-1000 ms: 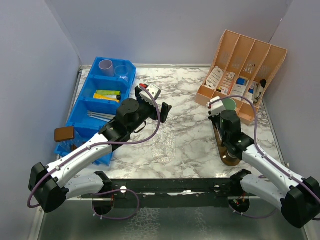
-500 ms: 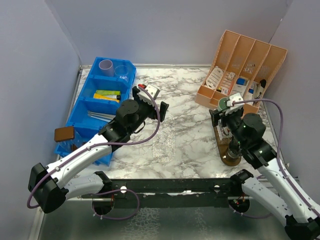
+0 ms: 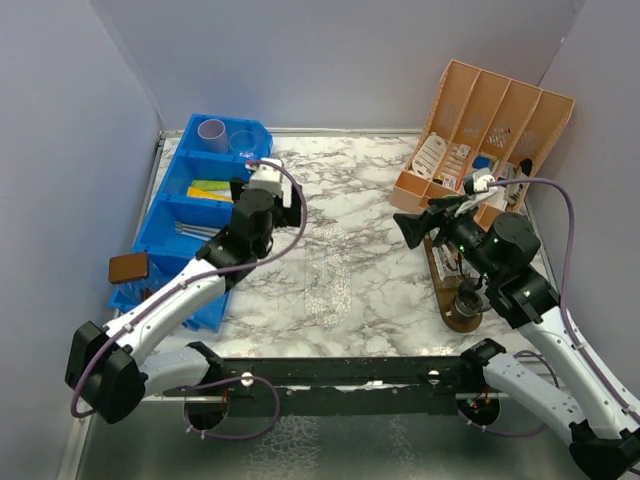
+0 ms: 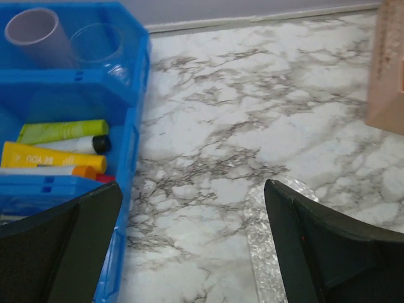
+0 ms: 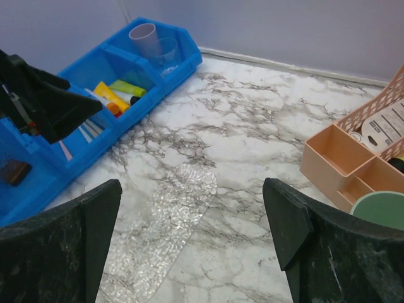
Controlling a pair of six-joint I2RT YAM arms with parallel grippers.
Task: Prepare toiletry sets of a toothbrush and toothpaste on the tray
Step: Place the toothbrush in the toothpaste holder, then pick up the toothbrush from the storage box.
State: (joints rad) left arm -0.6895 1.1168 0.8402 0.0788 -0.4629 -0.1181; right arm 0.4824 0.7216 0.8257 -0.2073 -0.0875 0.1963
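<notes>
A brown oval tray (image 3: 449,312) lies at the right with a smoky dark cup (image 3: 468,298) on its near end. In the right wrist view a mint green cup (image 5: 379,208) shows at the bottom right. My right gripper (image 3: 420,222) (image 5: 192,246) hangs open and empty above the marble, pointing left. A lilac cup (image 3: 211,131) (image 4: 38,31) and a clear cup (image 3: 243,137) (image 4: 98,44) stand in the blue bin's (image 3: 165,215) far compartment. Coloured tubes (image 3: 215,189) (image 4: 60,131) lie in the compartment in front of the cups, thin toothbrushes (image 3: 195,232) in the one nearer still. My left gripper (image 3: 270,200) (image 4: 192,246) is open and empty at the bin's right edge.
A clear textured oval dish (image 3: 328,285) (image 5: 167,221) lies flat mid-table between the arms. A peach organiser (image 3: 485,135) (image 5: 344,164) with packets stands at the back right. A small brown block (image 3: 128,267) sits by the bin's near left. Walls close in on three sides.
My right gripper opened wide, came away from the mint green cup and turned left over the table. My left gripper swung left to the blue bin's edge.
</notes>
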